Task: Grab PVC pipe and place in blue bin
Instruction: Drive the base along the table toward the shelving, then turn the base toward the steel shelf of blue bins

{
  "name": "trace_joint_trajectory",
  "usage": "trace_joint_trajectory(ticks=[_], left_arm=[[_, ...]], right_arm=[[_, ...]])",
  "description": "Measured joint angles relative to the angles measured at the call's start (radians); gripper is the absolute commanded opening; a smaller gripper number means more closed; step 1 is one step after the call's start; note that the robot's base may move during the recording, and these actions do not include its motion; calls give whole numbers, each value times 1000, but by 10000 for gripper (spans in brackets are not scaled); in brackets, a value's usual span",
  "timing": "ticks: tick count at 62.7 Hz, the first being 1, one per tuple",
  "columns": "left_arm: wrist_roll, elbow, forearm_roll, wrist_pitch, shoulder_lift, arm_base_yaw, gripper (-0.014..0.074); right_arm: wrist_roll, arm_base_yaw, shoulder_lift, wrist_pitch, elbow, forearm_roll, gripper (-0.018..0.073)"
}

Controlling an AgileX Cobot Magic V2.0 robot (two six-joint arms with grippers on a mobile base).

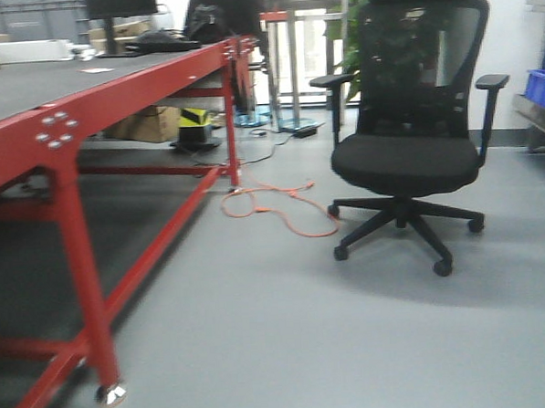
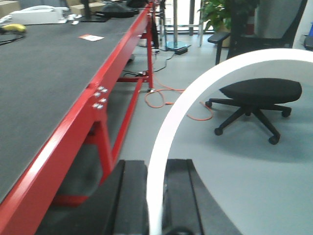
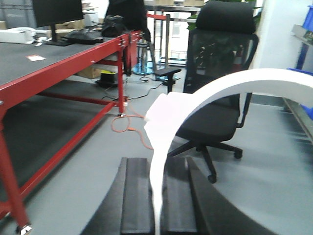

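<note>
The left tool (image 2: 156, 169) shows two black fingers (image 2: 131, 196) closed narrowly on one white curved PVC pipe (image 2: 195, 93). The pipe rises from the bottom centre of the left wrist view and arcs to the upper right. The right tool (image 3: 157, 164) likewise shows two black fingers (image 3: 134, 196) clamped on a white curved pipe that sweeps from the bottom centre to the right edge. Its broad, flared-looking part sits near the middle of the frame. Whether the two views show the same piece cannot be told. In the front view neither tool nor the pipe appears. One red-framed counter (image 1: 138, 83) with a dark top fills the left side, with one castor (image 1: 110, 393) at its near leg in the lower left. One black office chair (image 1: 407, 151) stands right of centre on the grey floor (image 1: 280, 350). One orange cable (image 1: 282, 203) lies looped on the floor between counter and chair. One blue bin (image 1: 542, 87) sits at the right edge on a shelf, well apart from the counter.
</note>
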Motion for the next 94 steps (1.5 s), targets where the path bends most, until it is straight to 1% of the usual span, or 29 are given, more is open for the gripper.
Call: trace_joint_trajectory(ticks=[94], left_arm=[[0, 0, 0, -10, 0, 0, -111]], right_arm=[[0, 0, 0, -4, 0, 2, -162]])
